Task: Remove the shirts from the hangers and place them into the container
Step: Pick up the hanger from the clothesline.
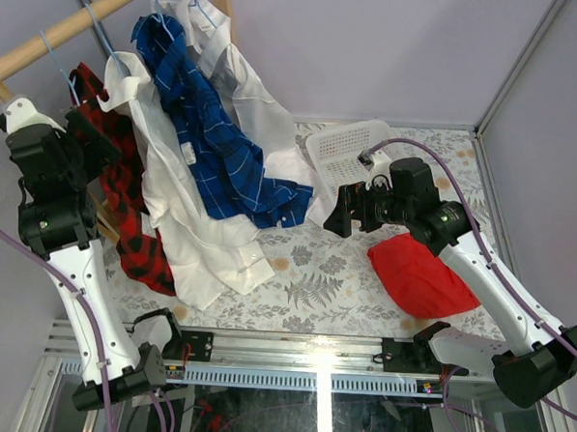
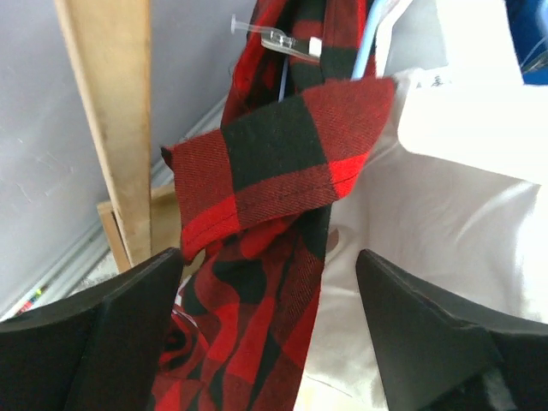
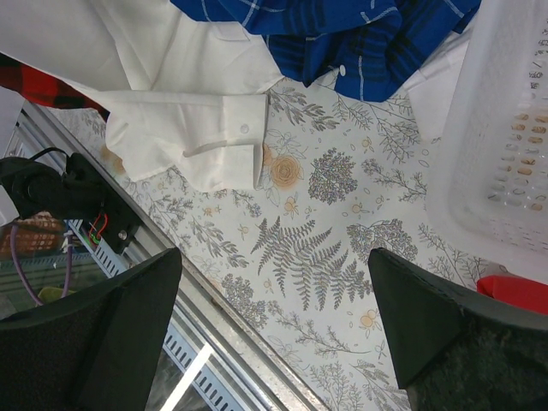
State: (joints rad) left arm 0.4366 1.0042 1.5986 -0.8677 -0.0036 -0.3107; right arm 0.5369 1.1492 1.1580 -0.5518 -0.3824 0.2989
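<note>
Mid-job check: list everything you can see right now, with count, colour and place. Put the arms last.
plaid shirt: one, red and black, hanging at the rack's left end
white shirts: two, plain white, hanging either side of the blue one, trailing onto the table
blue shirt: one, dark blue with thin white checks, hanging between the white ones
hangers: light blue wire, on the rack; count unclear
rack: one, light wood, far left
basket: one, white, perforated, far middle; no shirt seen inside
red cloth: one, plain red, near right
table: one, floral cover
left gripper: open, facing the plaid shirt
right gripper: open, over the table beside the basket
</note>
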